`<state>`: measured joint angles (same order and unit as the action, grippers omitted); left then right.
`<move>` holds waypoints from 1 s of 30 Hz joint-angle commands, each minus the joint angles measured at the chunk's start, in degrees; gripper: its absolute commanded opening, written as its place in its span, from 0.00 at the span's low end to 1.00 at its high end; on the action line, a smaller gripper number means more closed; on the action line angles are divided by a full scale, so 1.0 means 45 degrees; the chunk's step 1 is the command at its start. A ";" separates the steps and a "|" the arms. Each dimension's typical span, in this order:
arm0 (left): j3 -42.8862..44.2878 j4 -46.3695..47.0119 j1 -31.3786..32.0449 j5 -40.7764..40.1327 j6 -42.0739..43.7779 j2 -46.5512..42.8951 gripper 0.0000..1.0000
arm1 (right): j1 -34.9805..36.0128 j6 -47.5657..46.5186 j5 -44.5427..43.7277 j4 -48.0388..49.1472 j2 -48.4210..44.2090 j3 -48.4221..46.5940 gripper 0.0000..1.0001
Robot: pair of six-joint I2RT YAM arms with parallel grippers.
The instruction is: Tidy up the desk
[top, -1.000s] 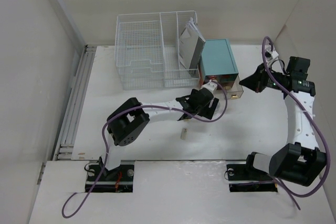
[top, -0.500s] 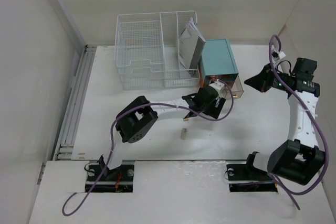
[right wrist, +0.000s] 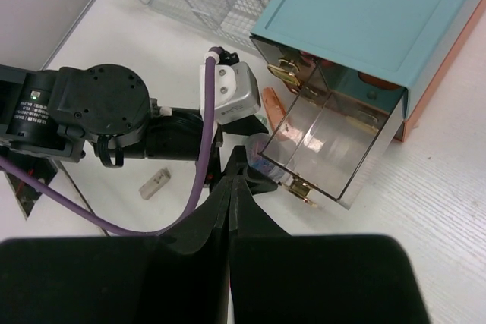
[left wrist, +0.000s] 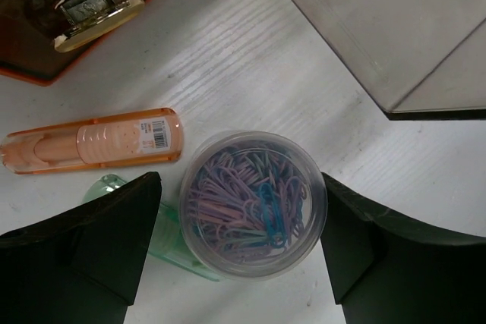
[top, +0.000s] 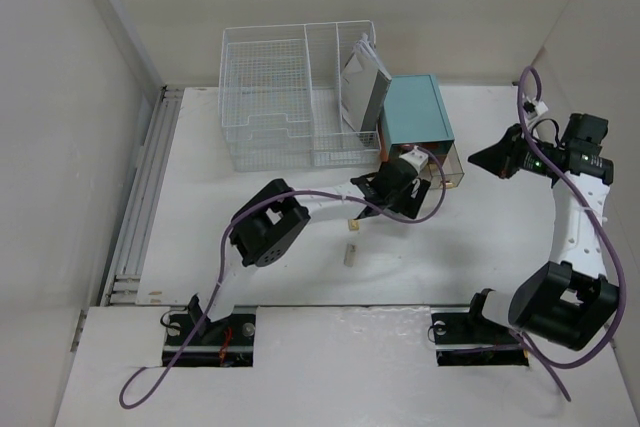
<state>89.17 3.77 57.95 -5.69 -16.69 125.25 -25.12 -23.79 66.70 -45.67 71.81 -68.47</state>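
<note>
Under your left gripper [left wrist: 239, 214], low on the desk [top: 480, 237], jaws stand wide around the paper-clip jar [left wrist: 253, 204], holding nothing. Close off-centre and you could tip it toward the orange tube [left wrist: 91, 142] and clear drawer [left wrist: 395, 28] beyond. Your right gripper [right wrist: 232, 171] hangs closed, empty.

Left arm [top: 320, 202] stretches forward, fingers [left wrist: 83, 240] spread; right arm [top: 575, 232] raised, fingers [right wrist: 213, 229] together.

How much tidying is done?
Not much yet. The clear drawer is already pulled open. The open left hand sits around the paper-clip tub. Still to put away: the orange tube and a small clear piece, loose on the desk.
</note>
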 commanded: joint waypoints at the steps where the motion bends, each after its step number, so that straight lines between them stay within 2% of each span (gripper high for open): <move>1: 0.0518 0.0217 -0.0047 -0.0628 0.0349 -0.0002 0.77 | -0.0100 -0.0532 0.0667 -0.0144 0.0096 -0.0312 0.00; 6: 0.0012 0.0684 -0.0047 -0.0629 0.0349 -0.0002 0.53 | -0.0335 -0.0826 0.0784 -0.0670 0.0349 -0.0429 0.00; 7: -0.0164 0.0956 -0.0047 -0.0629 0.0349 -0.0176 0.42 | -0.0451 -0.0981 0.0784 -0.0671 0.0351 -0.0430 0.00; 9: -0.0690 0.1231 -0.0047 -0.0746 0.0349 -0.0390 0.31 | -0.0452 -0.1139 0.0919 -0.1021 0.0584 -0.0430 0.00; 14: -0.1766 0.1700 0.0206 -0.0903 -0.0022 -0.1599 0.19 | -0.0452 -0.1723 0.1038 -0.1433 0.0819 -0.0566 0.00; 20: -0.2938 0.1527 0.0734 -0.1429 -0.0471 -0.3670 0.13 | -0.0452 -0.1725 0.0784 -0.1433 0.0819 -0.0566 0.02; 24: -0.2822 0.1213 0.0735 -0.1430 -0.0471 -0.5037 0.13 | -0.0452 -0.1725 0.0141 -0.1433 0.0819 -0.0566 0.06; 30: -0.0778 0.0725 0.0618 -0.1684 0.0406 -0.5295 0.12 | -0.1134 -0.1237 -0.0621 -0.0849 0.0526 -0.0430 0.06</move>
<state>79.46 5.91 61.30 -11.75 -17.06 104.27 -28.42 -29.58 65.49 -51.92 75.83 -68.55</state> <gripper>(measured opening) 0.567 0.058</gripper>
